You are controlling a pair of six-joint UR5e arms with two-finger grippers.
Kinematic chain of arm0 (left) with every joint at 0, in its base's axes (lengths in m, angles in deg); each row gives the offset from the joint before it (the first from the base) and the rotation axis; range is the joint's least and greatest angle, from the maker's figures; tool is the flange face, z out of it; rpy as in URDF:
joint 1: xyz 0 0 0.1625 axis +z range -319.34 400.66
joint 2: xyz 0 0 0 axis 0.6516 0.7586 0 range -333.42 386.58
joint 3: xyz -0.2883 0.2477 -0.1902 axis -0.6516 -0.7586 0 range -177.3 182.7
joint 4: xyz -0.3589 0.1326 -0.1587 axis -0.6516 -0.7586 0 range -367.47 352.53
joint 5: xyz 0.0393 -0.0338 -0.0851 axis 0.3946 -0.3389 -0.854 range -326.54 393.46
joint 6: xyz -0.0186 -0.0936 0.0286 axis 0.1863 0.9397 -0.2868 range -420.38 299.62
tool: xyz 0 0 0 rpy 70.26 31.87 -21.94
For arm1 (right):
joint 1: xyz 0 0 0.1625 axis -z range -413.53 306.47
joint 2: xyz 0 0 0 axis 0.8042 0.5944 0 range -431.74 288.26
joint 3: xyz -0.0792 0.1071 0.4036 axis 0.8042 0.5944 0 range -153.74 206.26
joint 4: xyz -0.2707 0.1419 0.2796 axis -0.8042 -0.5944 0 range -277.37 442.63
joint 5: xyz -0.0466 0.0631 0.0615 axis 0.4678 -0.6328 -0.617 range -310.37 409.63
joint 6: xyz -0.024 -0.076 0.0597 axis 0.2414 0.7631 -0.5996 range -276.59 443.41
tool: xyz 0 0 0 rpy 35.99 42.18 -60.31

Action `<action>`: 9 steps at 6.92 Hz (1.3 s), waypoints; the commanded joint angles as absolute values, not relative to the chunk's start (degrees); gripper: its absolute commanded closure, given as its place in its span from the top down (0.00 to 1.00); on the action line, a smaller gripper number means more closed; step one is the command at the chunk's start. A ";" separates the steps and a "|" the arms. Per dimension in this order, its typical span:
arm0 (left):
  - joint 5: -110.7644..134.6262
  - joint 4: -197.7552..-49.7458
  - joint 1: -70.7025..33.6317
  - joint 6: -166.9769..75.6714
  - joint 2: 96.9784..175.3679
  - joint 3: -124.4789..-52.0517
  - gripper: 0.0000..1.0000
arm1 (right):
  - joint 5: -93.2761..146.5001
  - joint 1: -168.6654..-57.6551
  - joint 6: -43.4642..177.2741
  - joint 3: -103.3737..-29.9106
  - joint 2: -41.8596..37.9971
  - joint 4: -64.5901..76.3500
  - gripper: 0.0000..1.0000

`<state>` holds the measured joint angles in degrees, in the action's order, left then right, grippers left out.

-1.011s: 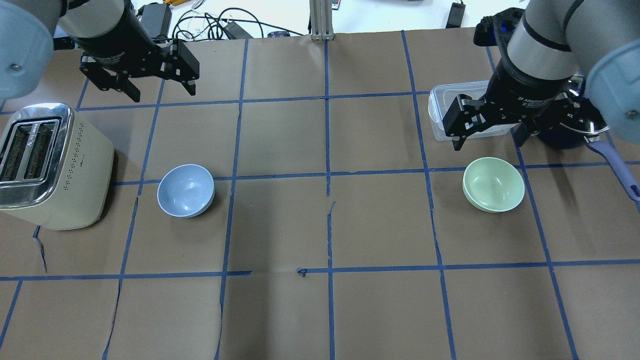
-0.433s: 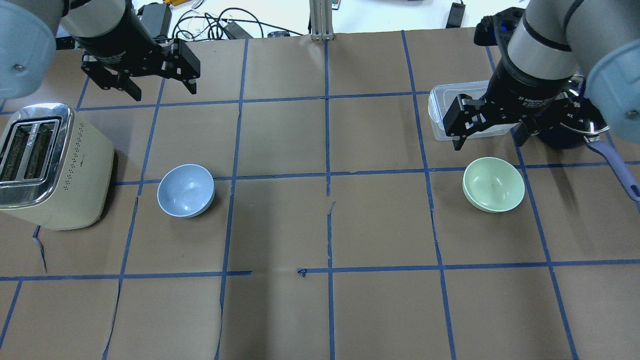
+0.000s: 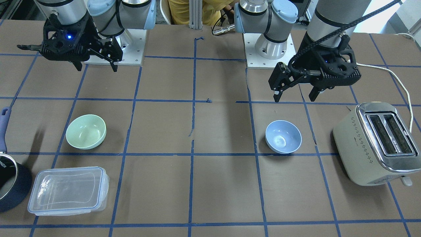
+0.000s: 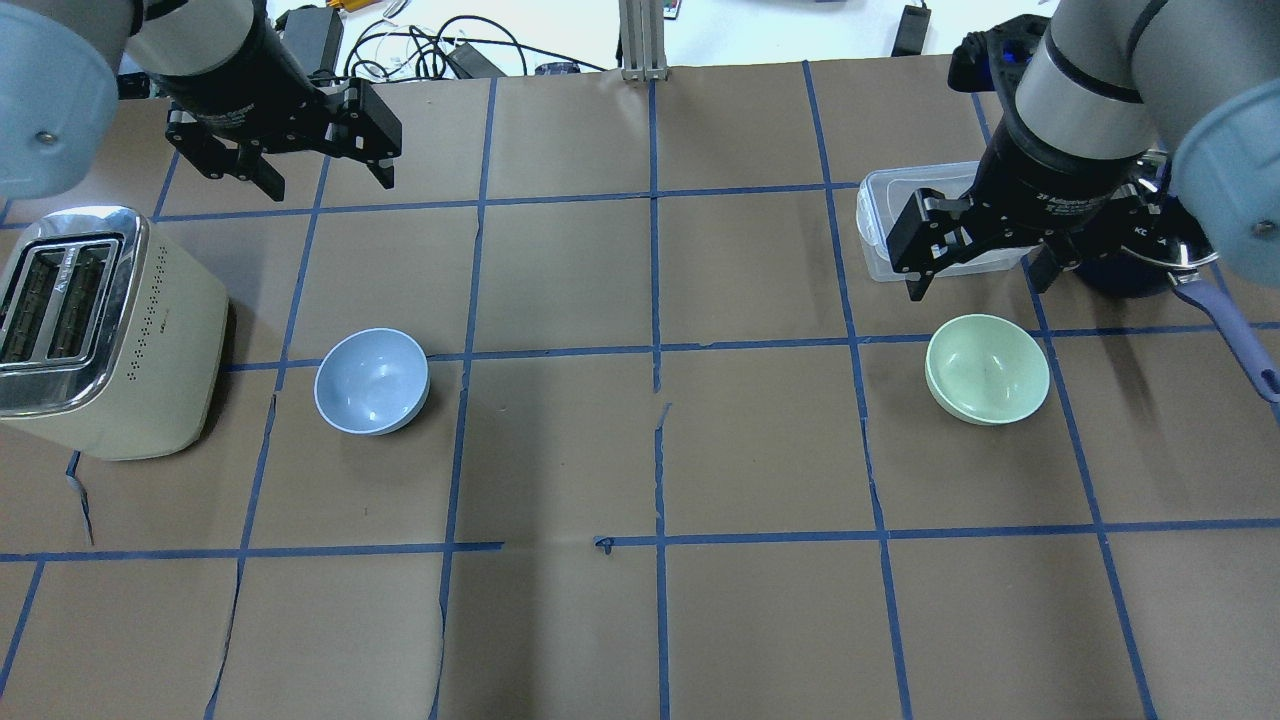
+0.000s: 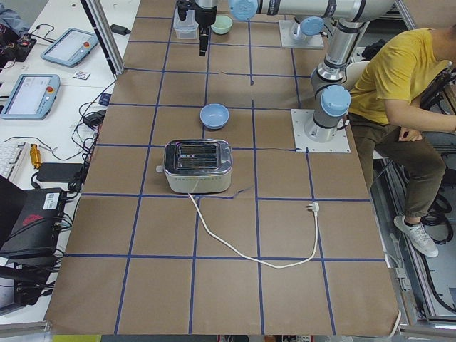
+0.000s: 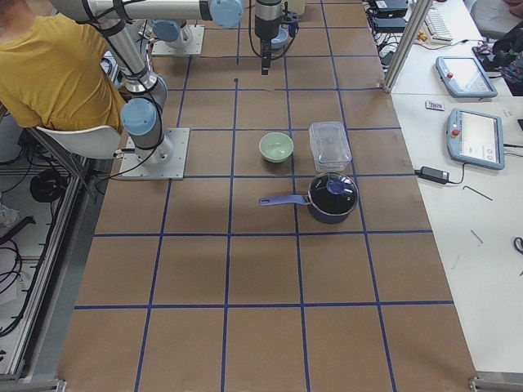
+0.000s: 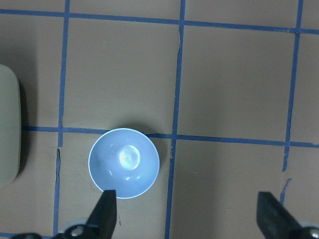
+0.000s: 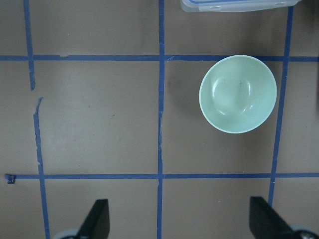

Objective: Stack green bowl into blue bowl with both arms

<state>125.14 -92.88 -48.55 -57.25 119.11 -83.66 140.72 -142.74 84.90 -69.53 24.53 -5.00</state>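
The green bowl (image 4: pixel 987 383) sits upright on the table's right side; it also shows in the front view (image 3: pixel 86 131) and the right wrist view (image 8: pixel 238 93). The blue bowl (image 4: pixel 372 381) sits upright on the left side, next to the toaster; it also shows in the front view (image 3: pixel 283 136) and the left wrist view (image 7: pixel 124 163). My right gripper (image 4: pixel 978 288) hangs open and empty above the table, just beyond the green bowl. My left gripper (image 4: pixel 325 185) hangs open and empty, high and well beyond the blue bowl.
A cream toaster (image 4: pixel 100 330) stands left of the blue bowl, its cord trailing off (image 5: pixel 249 246). A clear plastic container (image 3: pixel 67 191) and a dark navy pot (image 3: pixel 11 187) with a long handle lie beyond the green bowl. Blue tape lines grid the brown table.
My left gripper has not visibly moved. The right gripper and both bowls have not visibly moved.
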 commanded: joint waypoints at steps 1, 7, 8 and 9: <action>125.13 -92.99 -48.55 -57.83 119.30 -84.04 1.00 | 140.86 -142.74 84.90 -69.54 24.59 -5.00 1.00; 124.70 -76.05 -31.52 -72.86 123.07 -106.07 1.00 | 141.21 -142.65 84.99 -69.27 24.50 -5.44 1.00; 125.04 -70.98 -30.72 -73.04 124.65 -109.32 1.00 | 140.61 -142.91 84.90 -69.71 23.28 -6.14 1.00; 125.22 -68.32 -30.71 -73.21 125.88 -111.71 1.00 | 141.30 -141.35 85.34 -70.49 19.53 -7.19 1.00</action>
<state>125.00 -72.19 -31.36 -72.83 124.25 -108.49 140.92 -142.47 85.02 -69.78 22.75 -6.16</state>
